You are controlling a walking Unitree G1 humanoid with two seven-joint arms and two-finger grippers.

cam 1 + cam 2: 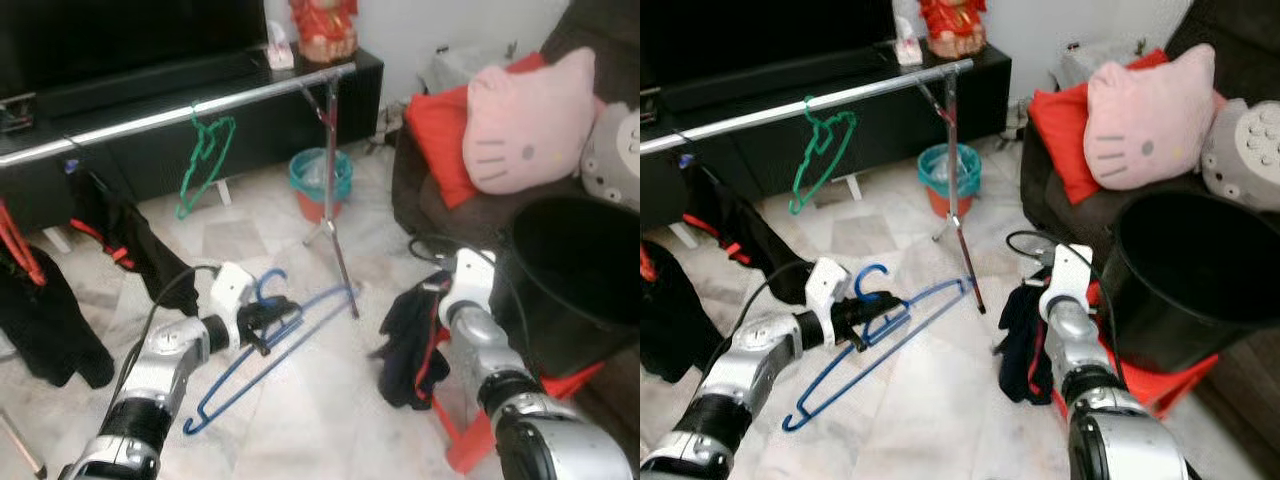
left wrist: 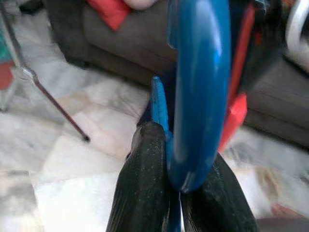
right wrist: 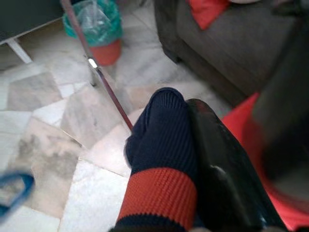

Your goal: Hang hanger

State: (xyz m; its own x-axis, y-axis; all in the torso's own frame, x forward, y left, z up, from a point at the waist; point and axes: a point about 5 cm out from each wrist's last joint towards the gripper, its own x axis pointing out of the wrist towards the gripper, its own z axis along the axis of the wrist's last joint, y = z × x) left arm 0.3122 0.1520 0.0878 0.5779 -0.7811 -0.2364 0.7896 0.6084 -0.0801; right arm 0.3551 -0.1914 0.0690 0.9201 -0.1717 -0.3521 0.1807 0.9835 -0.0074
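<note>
Hanging low over the pale tiled floor (image 1: 300,420), the blue plastic hanger (image 1: 268,352) is clamped at its hook by the left gripper (image 1: 268,318), below the silver rail (image 1: 180,112), while the right gripper (image 3: 203,159) grasps a navy-and-red knitted garment (image 1: 410,345).

our two arms are silver and rounded, with ribbed black bands at the joints and white housings at the wrists. a black cable loops along the left arm. the left claw (image 1: 262,318) has long, glossy black fingers (image 2: 145,188).
</note>
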